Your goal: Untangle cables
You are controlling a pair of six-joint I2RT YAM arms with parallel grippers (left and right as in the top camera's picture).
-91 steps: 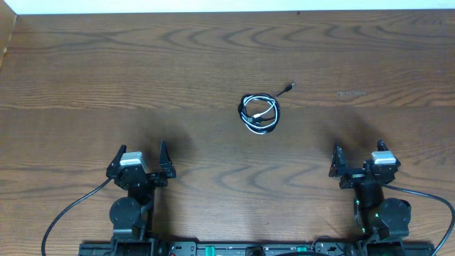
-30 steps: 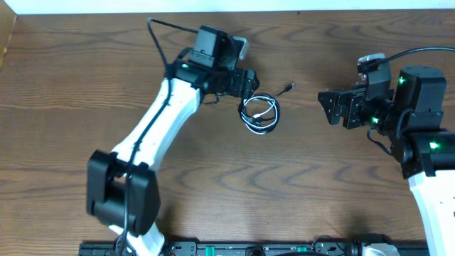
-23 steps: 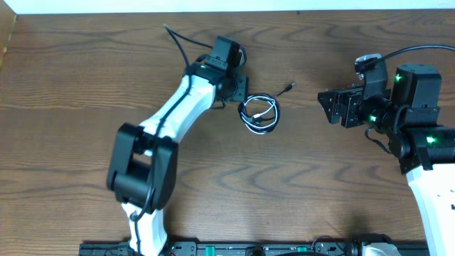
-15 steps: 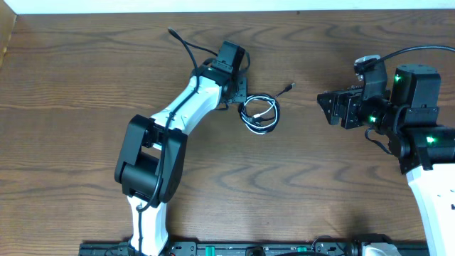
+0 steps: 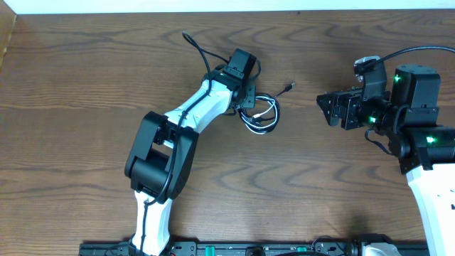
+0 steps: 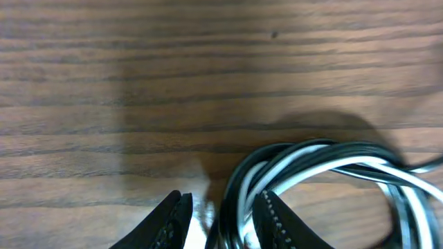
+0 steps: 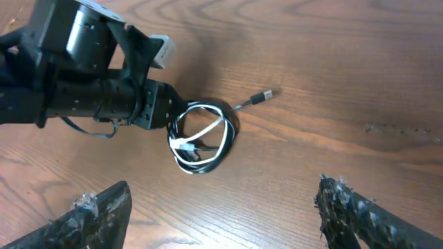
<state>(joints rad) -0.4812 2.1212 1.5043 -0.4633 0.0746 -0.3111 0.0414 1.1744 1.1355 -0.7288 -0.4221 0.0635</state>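
The white and black cables (image 5: 261,114) lie wound together in one small coil mid-table, with a black plug end (image 5: 288,87) sticking out to the upper right. My left gripper (image 5: 245,99) is down at the coil's left edge. In the left wrist view its fingers (image 6: 273,220) straddle the coil's strands (image 6: 325,162); one pad touches them and a sliver of wood shows at the other, so my left gripper (image 6: 221,225) is open. My right gripper (image 5: 324,108) hovers open to the right of the coil, nothing between its fingers (image 7: 104,207). The right wrist view shows the coil (image 7: 204,138) ahead.
The wooden table (image 5: 85,107) runs to a pale wall strip at the far edge. The left arm (image 5: 188,117) stretches diagonally from its base at the near edge. The right arm's body (image 5: 419,142) stands at the right side.
The left arm has swung right onto the coil's left edge and its jaws have narrowed around the strands. The right gripper has risen and turned. The coil lies where it was.
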